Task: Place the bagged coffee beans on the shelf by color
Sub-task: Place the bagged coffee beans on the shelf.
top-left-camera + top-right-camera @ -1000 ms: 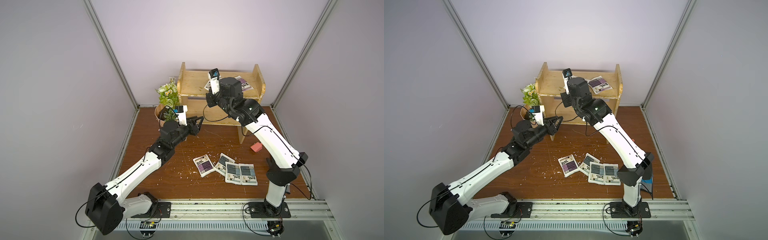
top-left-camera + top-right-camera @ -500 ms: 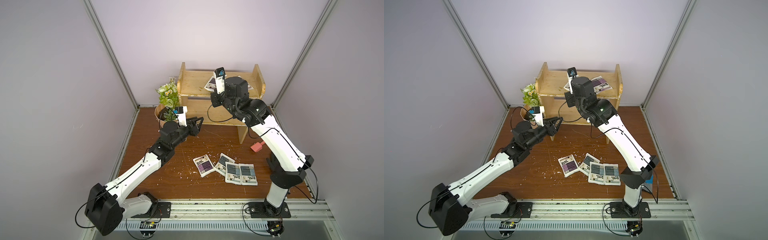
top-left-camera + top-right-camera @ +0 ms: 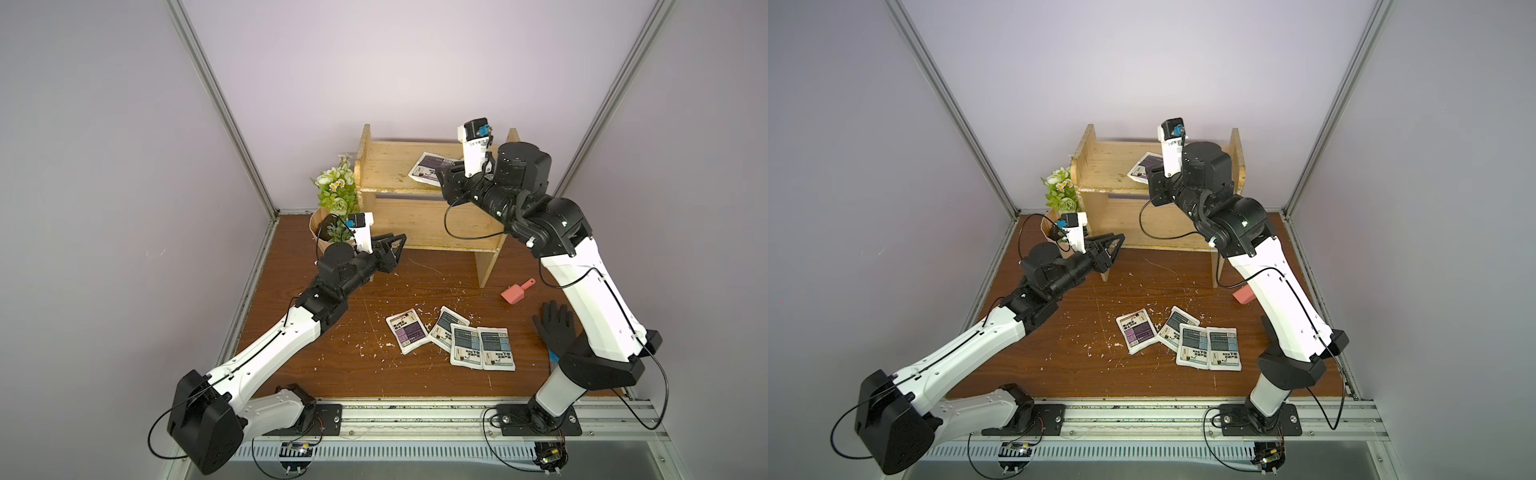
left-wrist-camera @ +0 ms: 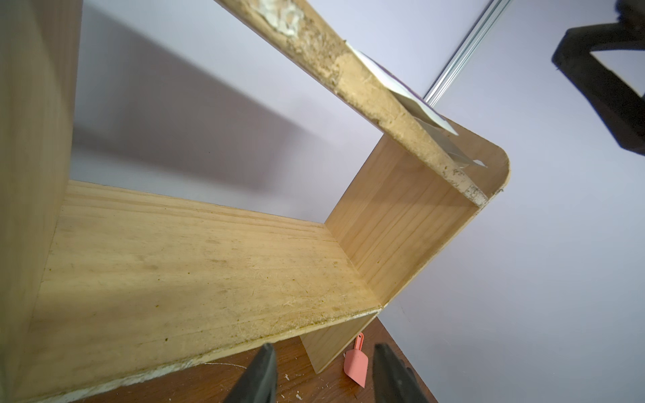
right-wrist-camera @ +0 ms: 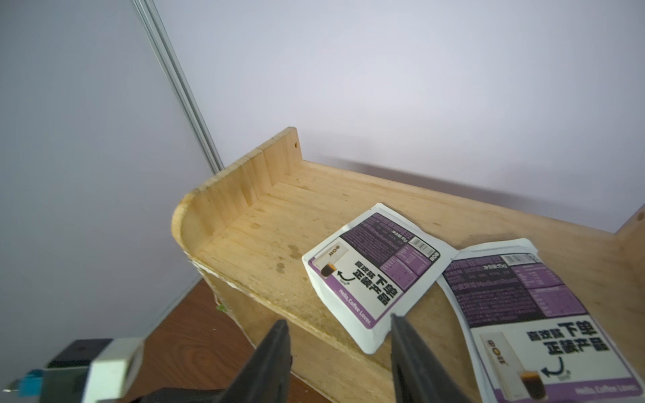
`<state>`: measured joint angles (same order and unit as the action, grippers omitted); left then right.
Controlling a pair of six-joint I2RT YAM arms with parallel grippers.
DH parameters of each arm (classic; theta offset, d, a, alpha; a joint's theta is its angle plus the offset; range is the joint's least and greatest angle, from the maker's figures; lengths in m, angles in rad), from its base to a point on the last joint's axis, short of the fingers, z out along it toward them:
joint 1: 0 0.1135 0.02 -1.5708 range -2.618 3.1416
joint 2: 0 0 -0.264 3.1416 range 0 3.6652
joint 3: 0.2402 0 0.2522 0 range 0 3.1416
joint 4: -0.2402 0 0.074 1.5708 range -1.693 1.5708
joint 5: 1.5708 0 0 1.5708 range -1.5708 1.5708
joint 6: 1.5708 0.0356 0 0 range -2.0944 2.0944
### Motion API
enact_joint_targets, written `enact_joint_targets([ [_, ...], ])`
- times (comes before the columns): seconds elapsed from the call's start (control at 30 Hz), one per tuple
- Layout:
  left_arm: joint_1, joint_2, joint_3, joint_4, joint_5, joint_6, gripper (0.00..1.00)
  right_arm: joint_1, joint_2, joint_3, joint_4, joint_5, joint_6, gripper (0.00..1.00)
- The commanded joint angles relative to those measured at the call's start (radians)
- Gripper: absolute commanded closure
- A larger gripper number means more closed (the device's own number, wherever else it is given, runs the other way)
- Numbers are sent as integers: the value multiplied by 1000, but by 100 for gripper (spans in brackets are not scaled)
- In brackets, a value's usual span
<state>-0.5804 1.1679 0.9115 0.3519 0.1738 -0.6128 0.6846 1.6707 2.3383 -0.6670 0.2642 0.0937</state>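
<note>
Scuffed pale wooden shelf, rounded side panels, two flat glossy purple pouches on top board, right gripper fingers spread, empty, near one pouch corner, left gripper spread, empty

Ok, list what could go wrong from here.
1. A purple pouch overhangs the front edge of the shelf's top board, right by the open right gripper; pulling back carelessly might knock it off.
2. The grey-blue pouches overlap on the table; grabbing one may drag another along.
</note>
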Motion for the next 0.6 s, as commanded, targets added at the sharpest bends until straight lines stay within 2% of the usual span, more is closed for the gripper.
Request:
enact_joint_targets([
  [0.0, 7, -25, -3, 19, -7, 24, 52, -72, -43, -33, 36, -205, 133, 51],
  [0.03, 7, -25, -4, 23, -9, 22, 52, -80, -36, -37, 39, -246, 146, 56],
  [0.13, 8, -18, -4, 33, -4, 17, 52, -82, 6, 2, 17, -314, 172, 85],
  [0.2, 8, -13, -5, 40, 1, 12, 52, -82, 33, 24, 0, -345, 185, 92],
  [0.43, 8, -30, -37, 51, -18, 5, 52, -70, 71, 15, -31, -345, 186, 94],
  [0.57, 7, -43, -58, 55, -26, 8, 52, -50, 116, 64, -68, -304, 166, 95],
])
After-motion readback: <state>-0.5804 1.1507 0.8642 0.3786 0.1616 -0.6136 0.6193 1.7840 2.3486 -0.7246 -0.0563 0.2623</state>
